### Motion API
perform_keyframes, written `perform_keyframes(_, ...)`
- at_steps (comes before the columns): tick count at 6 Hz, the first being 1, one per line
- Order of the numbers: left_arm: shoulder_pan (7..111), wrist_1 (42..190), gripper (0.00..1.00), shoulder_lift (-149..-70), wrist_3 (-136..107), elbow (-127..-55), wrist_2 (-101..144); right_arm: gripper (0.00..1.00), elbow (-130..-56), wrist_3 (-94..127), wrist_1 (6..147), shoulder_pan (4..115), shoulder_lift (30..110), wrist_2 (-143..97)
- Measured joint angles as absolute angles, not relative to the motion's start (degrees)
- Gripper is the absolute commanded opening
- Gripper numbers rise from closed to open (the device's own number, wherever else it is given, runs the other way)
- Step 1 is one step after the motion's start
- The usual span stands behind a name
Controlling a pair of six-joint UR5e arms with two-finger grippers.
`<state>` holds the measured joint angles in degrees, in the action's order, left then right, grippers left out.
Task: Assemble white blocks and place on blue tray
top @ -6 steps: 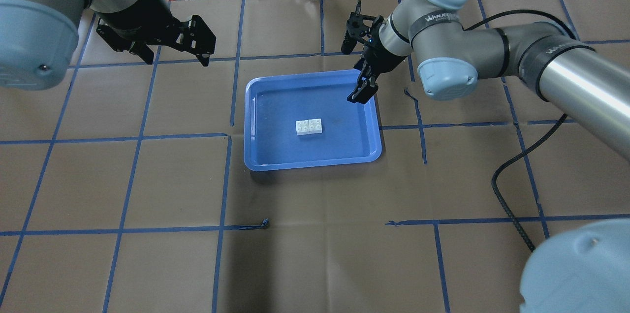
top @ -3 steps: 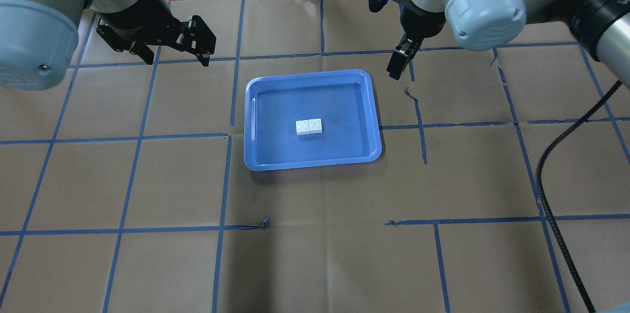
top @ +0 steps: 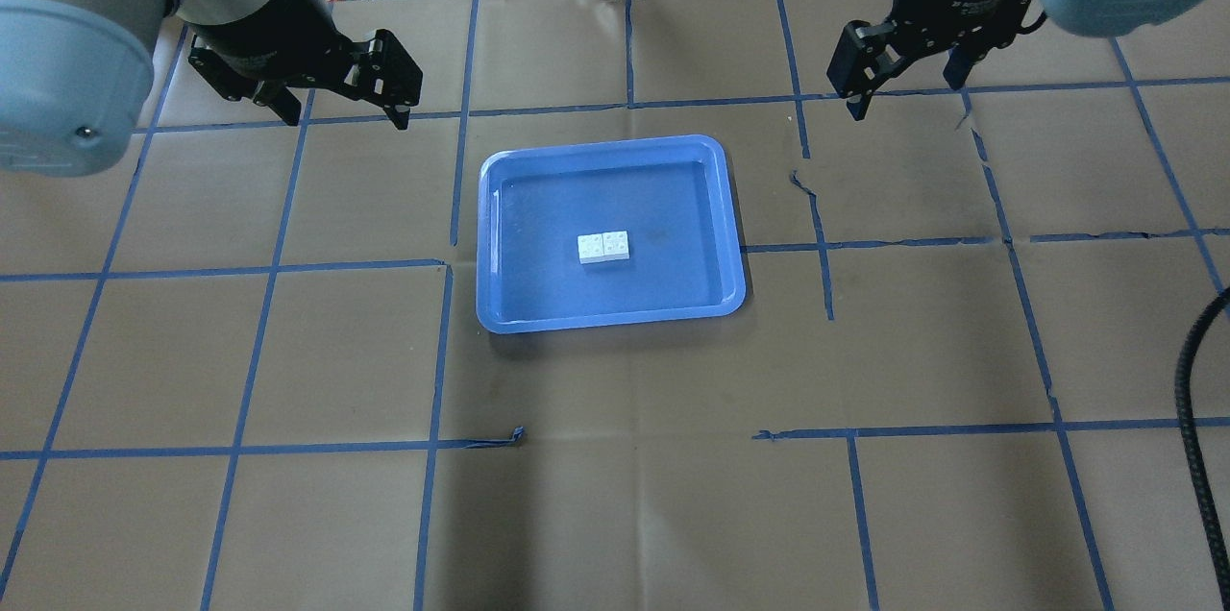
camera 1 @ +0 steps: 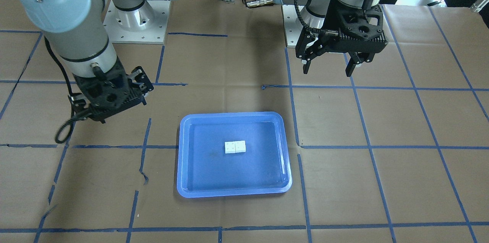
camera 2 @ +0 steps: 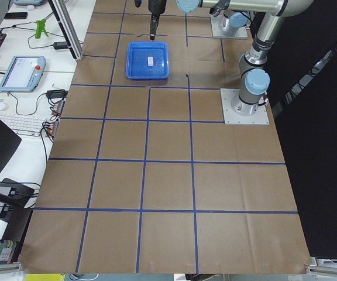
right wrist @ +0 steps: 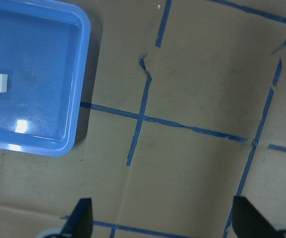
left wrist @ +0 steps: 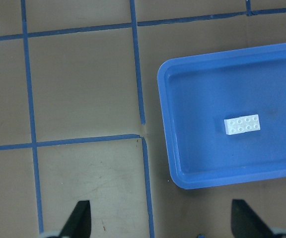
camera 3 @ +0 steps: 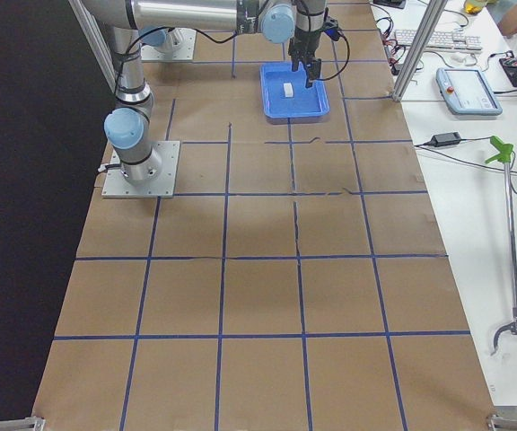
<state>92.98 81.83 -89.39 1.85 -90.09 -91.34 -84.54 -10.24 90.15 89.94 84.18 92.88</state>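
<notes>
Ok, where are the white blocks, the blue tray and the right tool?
white blocks (top: pixel 603 247), overhead view, studded top.
blue tray (top: pixel 548 207), overhead view, bare floor.
right tool (top: pixel 901 100), overhead view, midway between fingertips.

The light is bright and even, coming from above me. A white shiny spot sits on the blue tray (right wrist: pixel 20 127). Soft dark shadows lie on my surface (top: pixel 577 496). Everything looks sharp

Left gripper (top: pixel 344 111) at 10 o'clock, right gripper (top: pixel 901 92) at 2 o'clock; both point down, jaws wide apart.
</notes>
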Motion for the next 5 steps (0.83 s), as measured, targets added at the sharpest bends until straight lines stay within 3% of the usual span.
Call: perform_keyframes(5, 92.99, 82.05, 0.99, -89.24, 1.85, -90.09, -91.41, 1.0, -86.29, 4.73, 86.56, 91.68, 91.09, 91.41)
